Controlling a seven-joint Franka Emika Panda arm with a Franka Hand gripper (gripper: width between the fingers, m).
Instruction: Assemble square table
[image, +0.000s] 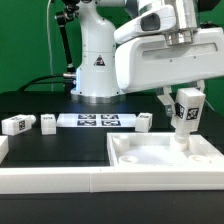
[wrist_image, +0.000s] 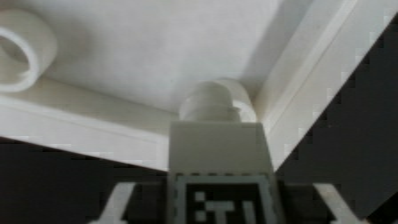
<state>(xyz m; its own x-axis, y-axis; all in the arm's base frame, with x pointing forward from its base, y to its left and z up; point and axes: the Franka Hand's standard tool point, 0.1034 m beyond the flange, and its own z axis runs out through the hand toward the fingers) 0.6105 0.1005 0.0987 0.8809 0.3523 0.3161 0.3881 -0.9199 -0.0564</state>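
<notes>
Nearest in the exterior view, a long white rail (image: 50, 178) lies across the black bench (image: 45, 147), over that view's whole width. Just behind it, on that view's right, sits the white square slab (image: 135, 155), flat on the bench with its recessed middle facing up.

Over the slab's far corner on that view's right, the gripper (image: 186, 98) is closed part-way on the held leg (image: 188, 112), a small white block with a black-and-white tag. One finger is on each side of it. The held leg stands upright and its narrow lower end reaches down into that corner of the slab. Whether it actually touches the slab there cannot be told.

The wrist view looks down the held leg (wrist_image: 222, 185) from between the gripper (wrist_image: 221, 205) fingers. The leg's rounded tip sits right at the inner corner of the slab (wrist_image: 160, 40), against the raised rim. A round ring shows on the slab's surface well off to one side.

Farther back, a row lies across the bench. It holds a loose leg (image: 17, 124), a second loose leg (image: 47, 122), the marker board (image: 95, 121) and a third loose leg (image: 145, 121). All are apart from the slab.

Behind them stands the arm's white base (image: 97, 62), and a green curtain (image: 25, 40) hangs at the back.
</notes>
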